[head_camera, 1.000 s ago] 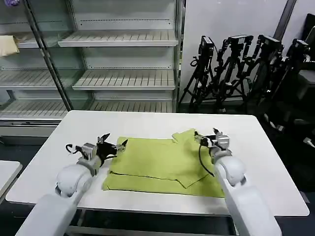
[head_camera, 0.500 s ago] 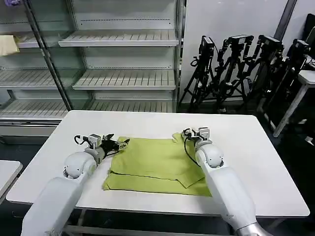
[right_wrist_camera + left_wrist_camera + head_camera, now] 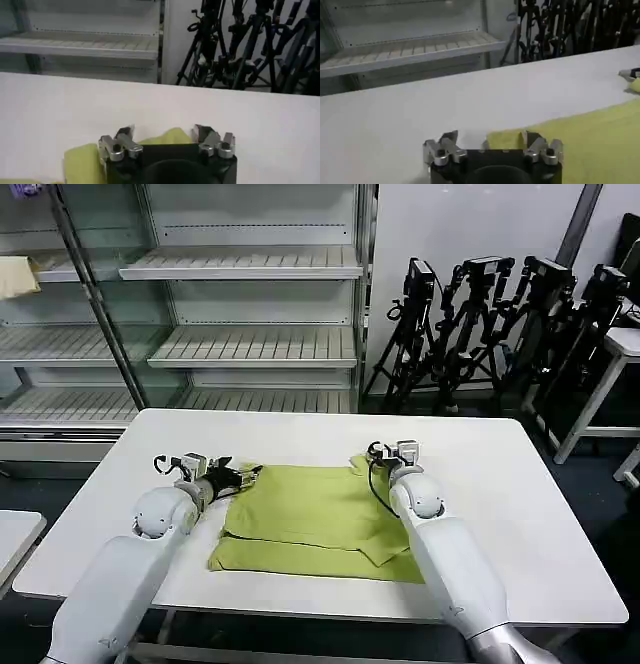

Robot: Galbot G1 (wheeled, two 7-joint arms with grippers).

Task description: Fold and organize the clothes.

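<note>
The lime T-shirt lies partly folded on the white table, with one sleeve sticking out at its far right corner. My left gripper sits low at the shirt's far left corner, open, and in the left wrist view that corner of the shirt reaches in between the spread fingers of the left gripper. At the far right sleeve my right gripper is open as well. In the right wrist view the tip of the sleeve lies between the wide-apart fingers of the right gripper.
Bare table surrounds the shirt on all sides. Metal shelves stand behind the table, with a pale cream cloth on one at the upper left. Black tripods crowd the back right. Another table's corner is at the left.
The right gripper has swung in from the shirt's right side to the far sleeve. The left gripper has moved away from me to the shirt's far left corner. The shirt has not shifted.
</note>
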